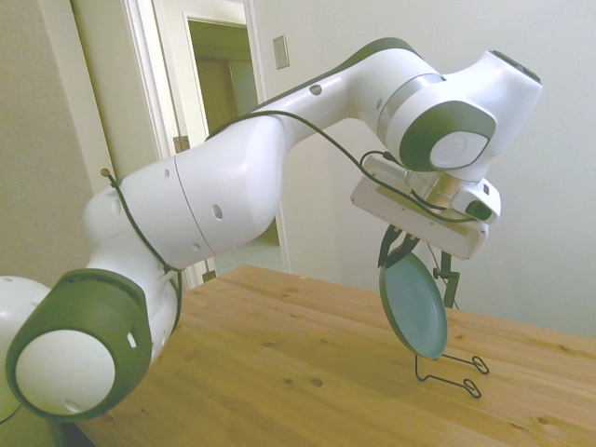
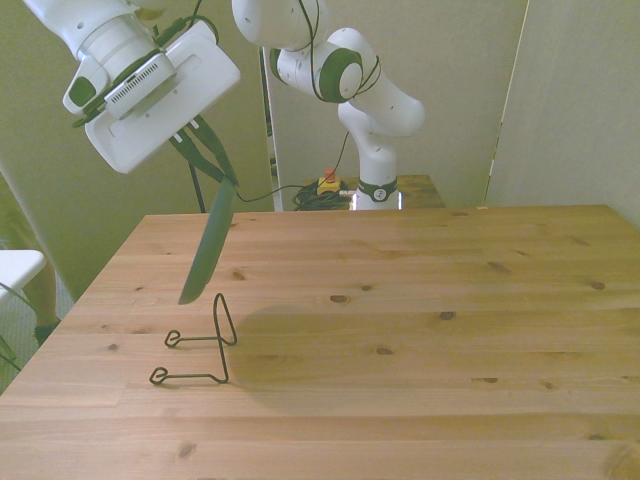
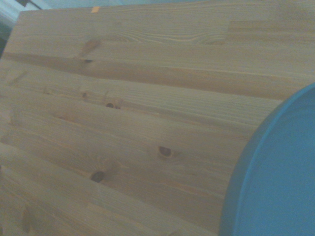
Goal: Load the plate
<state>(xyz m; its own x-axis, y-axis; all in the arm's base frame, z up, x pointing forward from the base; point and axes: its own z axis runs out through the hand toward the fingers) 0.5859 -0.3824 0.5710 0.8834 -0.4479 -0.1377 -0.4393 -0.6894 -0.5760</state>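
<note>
Hanging plate (image 2: 205, 247) in pincer (image 2: 222, 178), above wire rack (image 2: 196, 344)

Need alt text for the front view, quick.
The gripper holds the grey-green plate by its top edge, hanging nearly edge-on just above a black wire stand on the wooden table.

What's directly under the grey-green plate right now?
The round grey-green plate hangs on edge from the gripper, its lower rim just above the black wire stand on the wooden table. Nothing visibly touches it below.
</note>
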